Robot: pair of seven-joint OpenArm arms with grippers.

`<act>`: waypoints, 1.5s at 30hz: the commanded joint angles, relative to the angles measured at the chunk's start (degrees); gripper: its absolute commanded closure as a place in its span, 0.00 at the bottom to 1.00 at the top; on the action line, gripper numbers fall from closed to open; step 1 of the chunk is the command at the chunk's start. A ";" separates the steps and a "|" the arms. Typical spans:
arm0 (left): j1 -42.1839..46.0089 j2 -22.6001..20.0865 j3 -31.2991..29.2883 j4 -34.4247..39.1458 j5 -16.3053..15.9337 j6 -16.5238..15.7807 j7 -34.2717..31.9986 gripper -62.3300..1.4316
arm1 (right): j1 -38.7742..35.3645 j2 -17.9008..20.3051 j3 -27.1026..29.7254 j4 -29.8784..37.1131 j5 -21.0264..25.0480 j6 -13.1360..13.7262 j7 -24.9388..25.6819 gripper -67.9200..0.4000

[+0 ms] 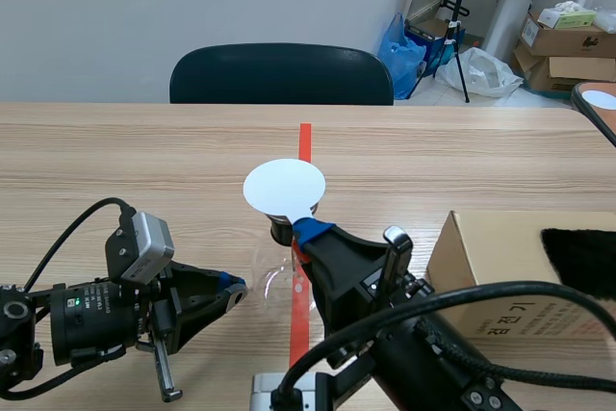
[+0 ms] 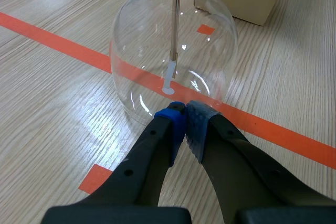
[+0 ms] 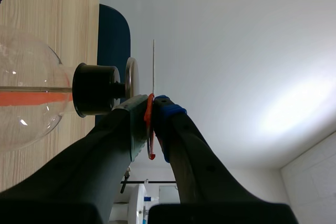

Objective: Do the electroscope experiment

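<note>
On the tabletop [image 1: 144,151], beside a cardboard box [image 1: 500,276], the electroscope's glass flask [image 2: 136,66] stands on the orange tape. My right gripper [image 3: 149,109] pinches the white disc [image 1: 284,187] by its orange handle, just above the stopper. My left gripper [image 2: 185,124] is closed, empty, at the flask's base.

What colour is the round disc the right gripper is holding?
White; the disc in the right gripper shows best in the scene view.

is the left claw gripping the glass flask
No, the left claw is shut on nothing, its pads meeting just short of the glass flask.
</note>
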 commanded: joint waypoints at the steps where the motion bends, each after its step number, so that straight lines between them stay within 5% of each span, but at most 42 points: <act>1: -0.17 0.13 -0.11 0.98 -0.59 -0.11 -0.96 0.92 | 0.52 0.44 -0.20 1.38 0.07 -0.81 -0.22 0.97; 22: -0.15 0.11 -0.11 0.98 -0.59 0.94 -0.96 0.92 | 0.52 0.44 -0.20 1.38 0.07 -0.81 -1.22 0.97; 45: -0.13 -0.07 -0.11 0.98 -1.03 0.94 -2.38 0.92 | 0.52 0.46 -0.20 1.38 0.02 -0.81 -36.35 0.97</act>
